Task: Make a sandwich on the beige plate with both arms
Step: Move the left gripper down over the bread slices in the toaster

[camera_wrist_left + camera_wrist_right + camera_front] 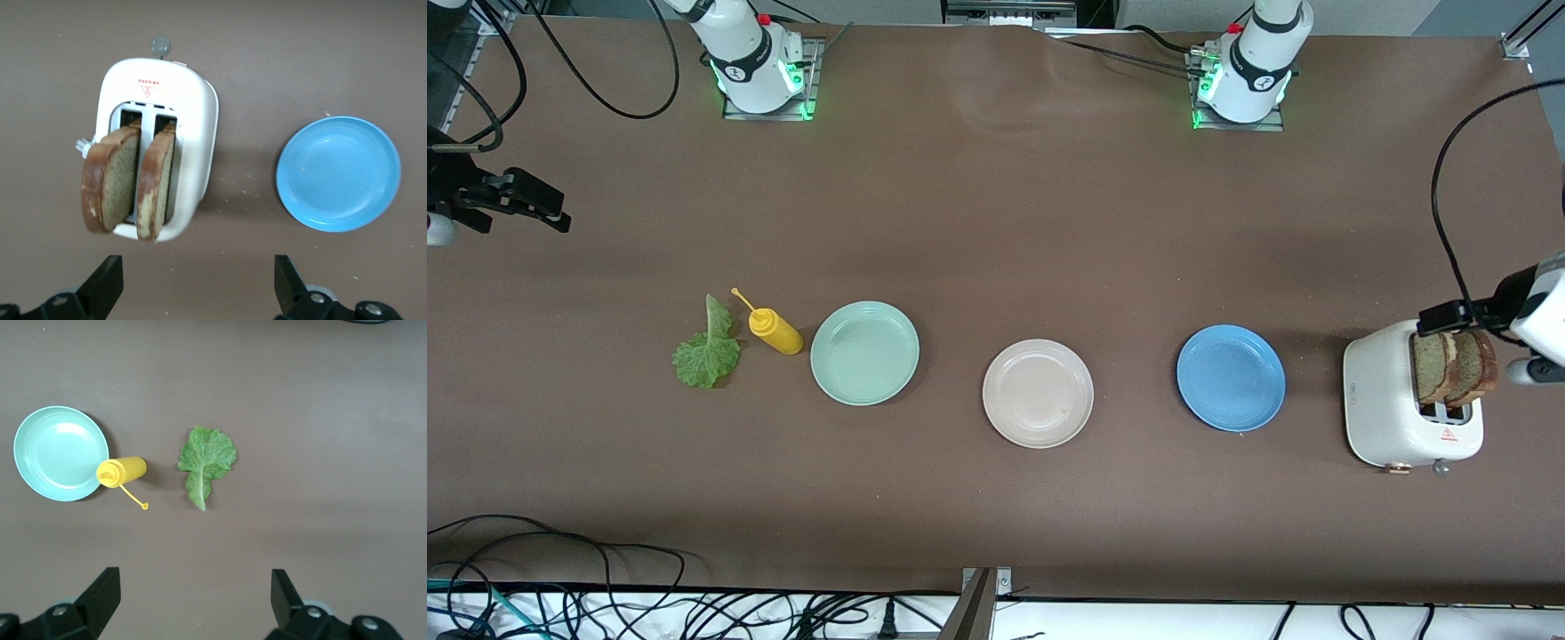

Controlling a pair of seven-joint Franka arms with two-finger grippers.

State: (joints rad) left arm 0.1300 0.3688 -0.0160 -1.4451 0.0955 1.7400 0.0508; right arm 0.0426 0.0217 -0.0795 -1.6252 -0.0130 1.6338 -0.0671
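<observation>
Nothing is assembled yet: the beige plate [1038, 392] sits bare at centre frame on the worktop [996, 222]. Two bread slices [1454, 365] stand in the white toaster [1400, 409] at right; the lettuce leaf [708, 348] lies at left beside the yellow squeeze bottle [775, 331]. The left gripper [193, 283] hovers over the toaster and the right gripper [190, 600] high up near the left edge, both with jaws wide open and empty. Risks: a leaning slice could snag in its slot and tip the toaster, and the thin leaf could slip the jaws or the bottle get nudged.
</observation>
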